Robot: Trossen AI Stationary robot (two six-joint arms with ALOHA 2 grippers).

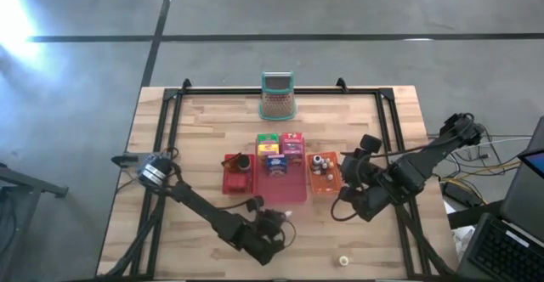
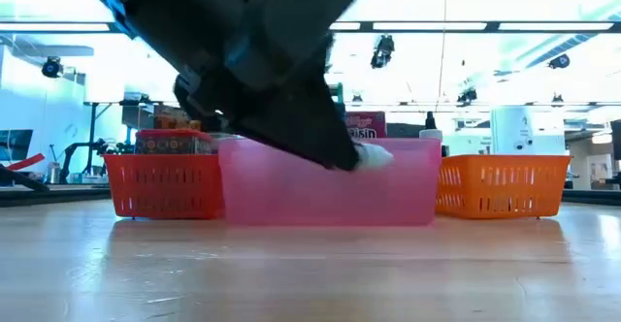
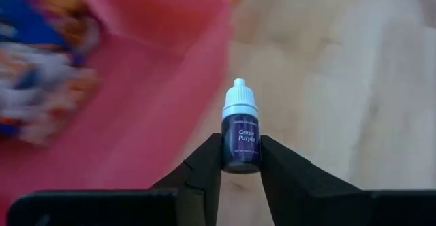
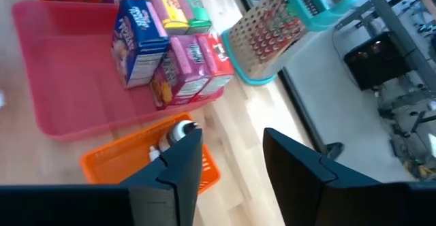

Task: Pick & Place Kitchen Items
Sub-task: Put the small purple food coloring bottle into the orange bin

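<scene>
— Gripping what?
— Left hand (image 3: 241, 159) clamped a small glossy purple bottle (image 3: 240, 136), white ribbed cap, beside the pink plastic tray (image 3: 129, 103) above the pale wood surface (image 3: 340, 83).
— Right hand (image 4: 231, 158)?
— Fingers apart, empty.

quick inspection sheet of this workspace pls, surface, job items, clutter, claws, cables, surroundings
surface: pale wooden plank table in a black frame.
job's things: small dark dropper bottle with white cap in the left claw; colourful small boxes in the pink plastic tray; small bottles in the orange plastic tray; items in the red plastic tray.
clutter: teal-rimmed metal box grater; small white object near the front edge.
claws: left claw shut on the bottle; right claw open, empty, over the orange tray.
cables: bundle off the table's right side.
surroundings: grey floor; laptop at right.
</scene>
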